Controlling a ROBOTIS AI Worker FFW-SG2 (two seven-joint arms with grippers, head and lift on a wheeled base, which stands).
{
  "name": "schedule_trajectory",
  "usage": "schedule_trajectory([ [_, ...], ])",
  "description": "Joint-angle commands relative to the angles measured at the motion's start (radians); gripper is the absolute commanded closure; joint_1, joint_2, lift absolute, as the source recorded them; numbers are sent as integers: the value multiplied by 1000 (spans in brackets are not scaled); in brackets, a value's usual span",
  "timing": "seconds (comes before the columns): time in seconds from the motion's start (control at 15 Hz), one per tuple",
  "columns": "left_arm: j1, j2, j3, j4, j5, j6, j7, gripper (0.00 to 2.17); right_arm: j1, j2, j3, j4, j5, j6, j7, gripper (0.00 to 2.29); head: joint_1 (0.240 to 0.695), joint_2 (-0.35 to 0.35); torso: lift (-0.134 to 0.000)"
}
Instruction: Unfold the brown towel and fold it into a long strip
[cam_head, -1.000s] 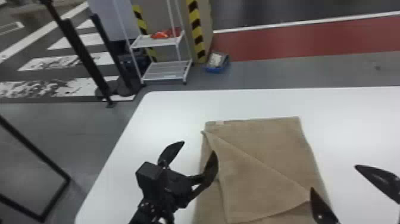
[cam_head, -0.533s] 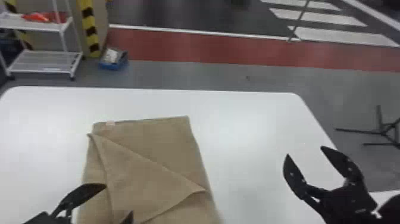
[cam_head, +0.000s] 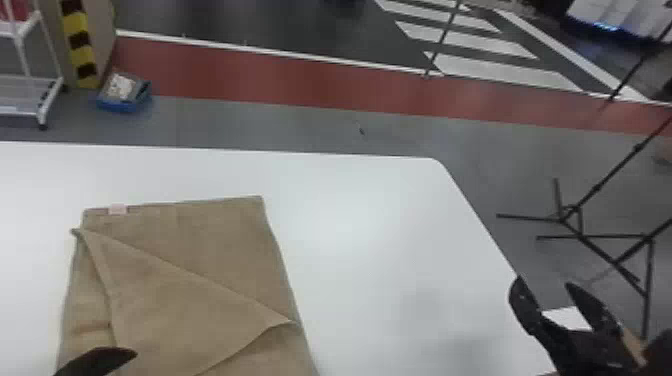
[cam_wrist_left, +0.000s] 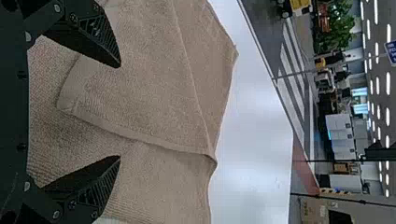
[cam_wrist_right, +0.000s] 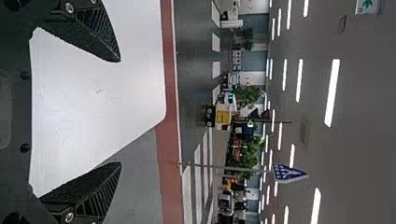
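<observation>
Towel (cam_head: 200, 240): brown cloth, partly folded, on white table (cam_head: 360, 225)
Left gripper (cam_head: 97, 359): black, fingers apart
Right gripper (cam_head: 544, 283): black, fingers apart

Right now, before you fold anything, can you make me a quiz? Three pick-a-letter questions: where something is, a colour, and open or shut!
1. Where is the brown towel?
A) on the floor
B) on the table
C) on the shelf

2. What colour is the tabletop?
A) white
B) green
C) red

3. How is the right gripper?
A) shut
B) gripping the towel
C) open and empty

Right letters:
1: B, the towel lies on the tabletop in the head view.
2: A, the top is white around the towel.
3: C, its wrist view shows its fingers apart, with nothing held.
</observation>
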Motion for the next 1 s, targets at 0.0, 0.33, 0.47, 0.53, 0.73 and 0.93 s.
schedule_trajectory([
  [0.0, -4, 3, -11, 0, -38, 21, -8, 215, -17, 31, -58, 6, -41, 39, 22, 93, 695, -350, -123],
  [0.33, -17, -6, -14, 46, -78, 30, -17, 292, -19, 42, -93, 2, -100, 48, 49, 97, 695, -350, -123],
  [0.47, -24, -9, -14, 71, -78, 30, -2, 319, -23, 42, -96, 4, -100, 52, 59, 97, 695, -350, -123],
  [0.53, -26, -12, -14, 77, -75, 24, 9, 397, -26, 43, -94, 4, -101, 55, 62, 97, 695, -350, -123],
  [0.73, -26, -15, -14, 71, -74, 18, 64, 414, -34, 45, -88, 6, -100, 58, 65, 97, 695, -350, -123],
  [0.93, -23, -15, -21, 48, -77, 21, 57, 410, -42, 43, -85, 6, -100, 67, 68, 97, 695, -350, -123],
])
